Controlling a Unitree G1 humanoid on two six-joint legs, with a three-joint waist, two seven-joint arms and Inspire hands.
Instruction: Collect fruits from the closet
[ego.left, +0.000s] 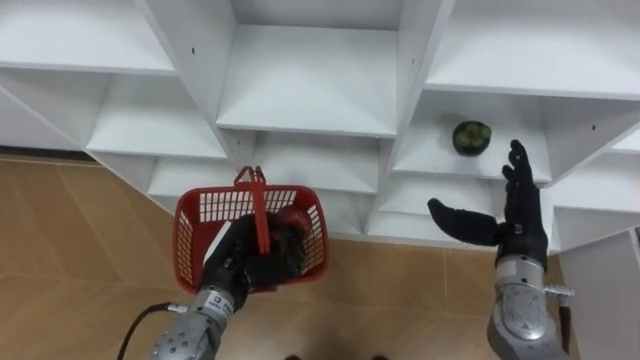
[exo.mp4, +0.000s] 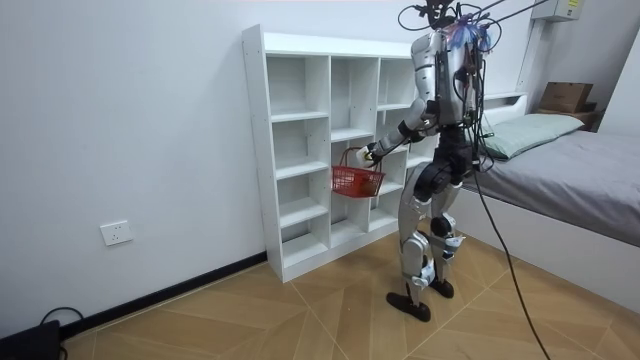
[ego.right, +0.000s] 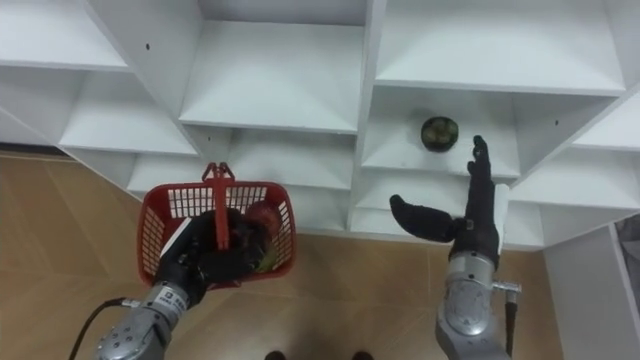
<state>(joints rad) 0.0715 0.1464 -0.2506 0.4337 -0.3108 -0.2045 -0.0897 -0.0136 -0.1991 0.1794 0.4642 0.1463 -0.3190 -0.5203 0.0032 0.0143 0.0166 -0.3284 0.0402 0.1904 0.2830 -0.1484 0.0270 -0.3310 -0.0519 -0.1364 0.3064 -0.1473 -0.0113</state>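
A red plastic basket hangs from my left hand, whose fingers are curled round its handle; a red fruit lies inside. A dark green round fruit sits on a shelf of the white closet, in the right column. My right hand is raised in front of that shelf, just below and right of the fruit, fingers straight and thumb spread, holding nothing. In the room view I stand facing the closet with the basket held out at waist height.
The closet's other compartments around the fruit hold nothing. Wooden floor lies below the shelves. In the room view a bed stands at the room view's right, close behind me, and a wall socket at the left.
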